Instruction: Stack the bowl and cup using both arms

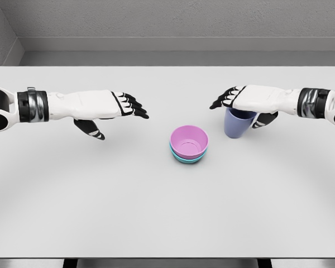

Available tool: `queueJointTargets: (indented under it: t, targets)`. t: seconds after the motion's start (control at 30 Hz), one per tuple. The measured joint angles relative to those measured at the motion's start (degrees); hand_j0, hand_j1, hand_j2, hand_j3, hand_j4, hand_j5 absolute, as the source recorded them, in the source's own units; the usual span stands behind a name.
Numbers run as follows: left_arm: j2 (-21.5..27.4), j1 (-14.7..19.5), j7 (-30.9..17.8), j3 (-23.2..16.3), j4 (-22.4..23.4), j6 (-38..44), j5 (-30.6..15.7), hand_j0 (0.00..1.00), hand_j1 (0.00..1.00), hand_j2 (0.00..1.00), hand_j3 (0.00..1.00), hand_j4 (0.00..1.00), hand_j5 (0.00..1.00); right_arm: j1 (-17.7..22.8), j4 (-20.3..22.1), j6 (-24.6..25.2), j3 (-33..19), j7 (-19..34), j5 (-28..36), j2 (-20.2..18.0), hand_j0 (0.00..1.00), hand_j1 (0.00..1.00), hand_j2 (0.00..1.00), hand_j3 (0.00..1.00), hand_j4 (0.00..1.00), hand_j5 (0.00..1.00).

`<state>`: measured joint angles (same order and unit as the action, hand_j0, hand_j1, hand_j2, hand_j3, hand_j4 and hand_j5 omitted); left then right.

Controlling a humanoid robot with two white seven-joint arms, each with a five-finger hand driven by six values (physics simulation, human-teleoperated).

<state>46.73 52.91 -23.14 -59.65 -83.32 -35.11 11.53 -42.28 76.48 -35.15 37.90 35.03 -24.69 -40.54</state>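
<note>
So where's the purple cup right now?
In the head view the purple cup is right of centre on the table, under the right hand, whose fingers are still stretched out, just right of the stacked bowls.

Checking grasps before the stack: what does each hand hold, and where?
Right hand holds nothing yet, open over the blue cup. Left hand holds nothing.

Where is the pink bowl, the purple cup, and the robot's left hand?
pink bowl [188, 139], head view, on its inner floor.
purple cup [237, 126], head view, on its side wall.
left hand [103, 104], head view, on the back of the hand.
</note>
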Motion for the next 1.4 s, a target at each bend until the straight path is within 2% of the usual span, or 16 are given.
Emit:
queueJointTargets:
  t: [0.37, 0.4, 0.77, 0.9, 0.97, 1.27, 1.4]
  targets:
    - [0.0, -0.1, 0.0, 0.0, 0.0, 0.0, 0.0, 1.0, 1.0, 1.0, 1.0, 1.0, 1.0, 0.0, -0.2, 0.0, 0.2, 0.0, -0.4, 0.4, 1.0, 1.0, 1.0, 1.0, 1.0, 1.0]
    - [0.0, -0.1, 0.0, 0.0, 0.0, 0.0, 0.0, 1.0, 1.0, 1.0, 1.0, 1.0, 1.0, 0.0, -0.2, 0.0, 0.3, 0.0, -0.8, 0.4, 0.95, 0.95, 0.95, 0.95, 0.95, 0.95]
    - [0.0, -0.1, 0.0, 0.0, 0.0, 0.0, 0.0, 1.0, 1.0, 1.0, 1.0, 1.0, 1.0, 0.0, -0.2, 0.1, 0.5, -0.1, -1.4, 0.4, 0.68, 0.68, 0.68, 0.68, 0.68, 0.68]
    - [0.0, -0.1, 0.0, 0.0, 0.0, 0.0, 0.0, 1.0, 1.0, 1.0, 1.0, 1.0, 1.0, -0.1, -0.2, 0.1, 0.5, -0.1, -1.3, 0.4, 0.66, 0.66, 0.66, 0.66, 0.66, 0.66]
    - [0.0, -0.1, 0.0, 0.0, 0.0, 0.0, 0.0, 1.0, 1.0, 1.0, 1.0, 1.0, 1.0, -0.1, -0.2, 0.1, 0.5, -0.1, -1.3, 0.3, 0.59, 0.59, 0.59, 0.59, 0.59, 0.59]
    - [0.0, -0.1, 0.0, 0.0, 0.0, 0.0, 0.0, 1.0, 1.0, 1.0, 1.0, 1.0, 1.0, -0.1, -0.3, 0.0, 0.1, -0.1, -1.5, 0.4, 0.49, 0.49, 0.49, 0.49, 0.49, 0.49]
    - [0.0, -0.1, 0.0, 0.0, 0.0, 0.0, 0.0, 1.0, 1.0, 1.0, 1.0, 1.0, 1.0, -0.1, -0.3, 0.0, 0.1, -0.1, -1.5, 0.5, 0.48, 0.48, 0.48, 0.48, 0.48, 0.48]
